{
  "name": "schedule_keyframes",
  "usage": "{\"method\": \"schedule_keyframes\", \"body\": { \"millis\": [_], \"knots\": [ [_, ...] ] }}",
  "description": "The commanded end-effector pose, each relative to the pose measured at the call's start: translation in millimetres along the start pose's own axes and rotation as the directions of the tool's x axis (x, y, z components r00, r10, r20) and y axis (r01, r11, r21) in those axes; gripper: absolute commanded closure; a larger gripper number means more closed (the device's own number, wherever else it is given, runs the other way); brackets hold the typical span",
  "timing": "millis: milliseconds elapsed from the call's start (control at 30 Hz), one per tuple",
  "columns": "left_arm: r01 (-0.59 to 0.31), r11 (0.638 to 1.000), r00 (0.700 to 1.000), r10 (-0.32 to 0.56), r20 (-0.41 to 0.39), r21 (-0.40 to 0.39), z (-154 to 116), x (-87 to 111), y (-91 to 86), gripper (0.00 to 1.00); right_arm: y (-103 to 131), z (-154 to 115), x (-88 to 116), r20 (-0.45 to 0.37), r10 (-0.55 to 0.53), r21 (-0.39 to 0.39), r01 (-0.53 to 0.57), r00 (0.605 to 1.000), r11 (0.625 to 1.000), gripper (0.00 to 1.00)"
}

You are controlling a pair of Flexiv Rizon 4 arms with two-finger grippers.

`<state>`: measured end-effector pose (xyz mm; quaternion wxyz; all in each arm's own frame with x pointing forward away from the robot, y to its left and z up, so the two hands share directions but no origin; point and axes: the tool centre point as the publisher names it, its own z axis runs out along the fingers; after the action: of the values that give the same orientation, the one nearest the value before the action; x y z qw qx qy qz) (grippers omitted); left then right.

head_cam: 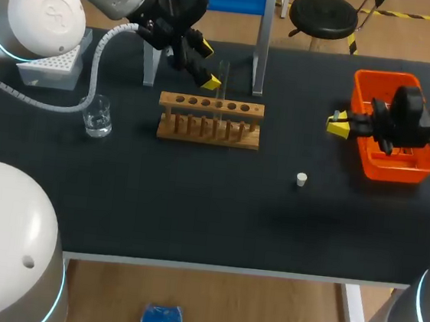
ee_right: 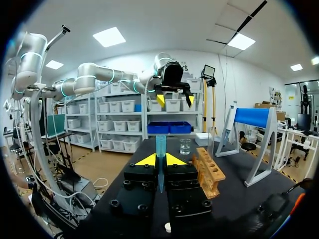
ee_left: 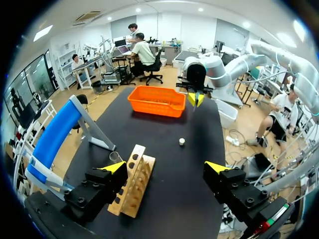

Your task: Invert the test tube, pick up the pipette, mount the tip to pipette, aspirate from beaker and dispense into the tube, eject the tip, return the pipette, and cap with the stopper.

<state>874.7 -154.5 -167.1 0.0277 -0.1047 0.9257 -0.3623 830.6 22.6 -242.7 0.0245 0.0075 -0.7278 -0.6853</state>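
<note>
A clear test tube [head_cam: 224, 76] stands upright in the wooden rack [head_cam: 210, 119]. My left gripper [head_cam: 208, 64] hangs open just above and left of it; in the left wrist view the tube's mouth [ee_left: 115, 157] sits beside one finger and the rack [ee_left: 133, 181] lies between the fingers. My right gripper [head_cam: 340, 123] is at the left edge of the orange tray [head_cam: 390, 168], shut on a blue pipette tip [ee_right: 160, 147] that points downward. A glass beaker [head_cam: 97, 115] stands left of the rack. The white stopper [head_cam: 301, 179] lies on the mat.
A blue-topped stand [head_cam: 260, 58] rises behind the rack. The white tip box [head_cam: 52, 63] is at the back left. Open black mat [head_cam: 195, 205] stretches in front of the rack to the table's front edge.
</note>
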Motion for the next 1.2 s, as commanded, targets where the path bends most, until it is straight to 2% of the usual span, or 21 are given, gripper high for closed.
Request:
{"method": "schedule_keyframes", "body": {
  "millis": [33,500,600,833,1033,1200],
  "knots": [
    [0.000,1.000,1.000,0.000,-0.003,-0.004,-1,-0.7,-0.3,0.00,1,0,2,0.004,-0.001,0.002,0.001,1.000,1.000,1.00],
    [0.000,1.000,1.000,0.000,-0.003,-0.004,-1,-0.7,-0.3,0.00,1,0,2,0.004,-0.001,0.002,0.001,1.000,1.000,1.00],
    [0.063,0.998,0.997,-0.063,0.054,0.000,-16,-18.5,20.7,0.00,1,0,2,0.004,-0.001,0.002,0.001,1.000,1.000,1.00],
    [0.121,0.991,0.980,-0.128,0.150,0.055,-60,-58.4,61.7,0.00,1,0,2,0.004,-0.001,0.002,0.001,1.000,1.000,1.00],
    [0.112,0.994,0.984,-0.113,0.135,0.010,-97,-84.9,86.2,0.00,1,0,2,0.004,-0.001,0.002,0.001,1.000,1.000,1.00],
    [0.104,0.994,0.990,-0.101,0.100,-0.028,-117,-106.0,97.7,0.00,1,0,2,0.004,-0.001,0.002,0.001,1.000,1.000,1.00]
  ]
}}
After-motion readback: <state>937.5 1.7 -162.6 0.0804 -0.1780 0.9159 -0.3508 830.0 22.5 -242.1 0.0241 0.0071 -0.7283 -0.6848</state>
